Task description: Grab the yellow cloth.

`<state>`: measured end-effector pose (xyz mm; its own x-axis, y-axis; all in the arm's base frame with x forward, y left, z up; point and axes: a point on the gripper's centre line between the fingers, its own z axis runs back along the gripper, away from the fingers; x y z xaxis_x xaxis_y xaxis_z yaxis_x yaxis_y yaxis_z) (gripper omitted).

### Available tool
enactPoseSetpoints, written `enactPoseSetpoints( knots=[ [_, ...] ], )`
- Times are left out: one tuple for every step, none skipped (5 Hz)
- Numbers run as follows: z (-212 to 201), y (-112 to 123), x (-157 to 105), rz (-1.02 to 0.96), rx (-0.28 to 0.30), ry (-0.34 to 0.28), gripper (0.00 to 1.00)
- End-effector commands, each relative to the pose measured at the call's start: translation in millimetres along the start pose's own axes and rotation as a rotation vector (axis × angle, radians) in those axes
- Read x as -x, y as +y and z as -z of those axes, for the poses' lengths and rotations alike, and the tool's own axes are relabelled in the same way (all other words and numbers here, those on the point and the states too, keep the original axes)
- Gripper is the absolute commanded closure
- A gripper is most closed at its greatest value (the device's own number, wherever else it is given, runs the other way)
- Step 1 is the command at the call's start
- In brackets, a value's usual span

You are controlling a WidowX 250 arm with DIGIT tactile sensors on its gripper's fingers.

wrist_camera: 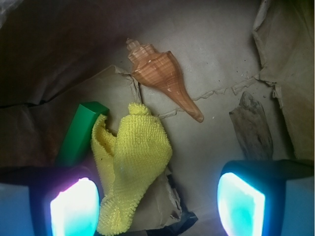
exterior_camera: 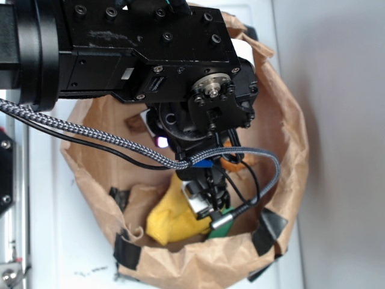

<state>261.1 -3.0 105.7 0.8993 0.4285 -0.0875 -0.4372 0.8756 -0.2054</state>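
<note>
**Gripper wide open above the cloth**

In the wrist view the gripper (wrist_camera: 157,204) stands spread wide, holding nothing. The yellow cloth (wrist_camera: 130,164) lies crumpled on the floor of the paper bag (wrist_camera: 231,44), nearest the left finger, touching the green block (wrist_camera: 81,130). Farther in lies the orange seashell (wrist_camera: 162,76).
</note>
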Motion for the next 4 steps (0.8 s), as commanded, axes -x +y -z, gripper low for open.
enactPoseSetpoints(
  knots=[
    [21.4, -8.1, -4.7, 0.044, -0.004, -0.055, 0.0],
    [33.2, -17.3, 5.2, 0.126, 0.027, -0.07, 0.0],
    [45.5, -31.6, 11.8, 0.176, 0.057, -0.021, 0.0],
    [75.6, -44.0, 16.8, 0.19, 0.0, 0.027, 0.0]
  ],
)
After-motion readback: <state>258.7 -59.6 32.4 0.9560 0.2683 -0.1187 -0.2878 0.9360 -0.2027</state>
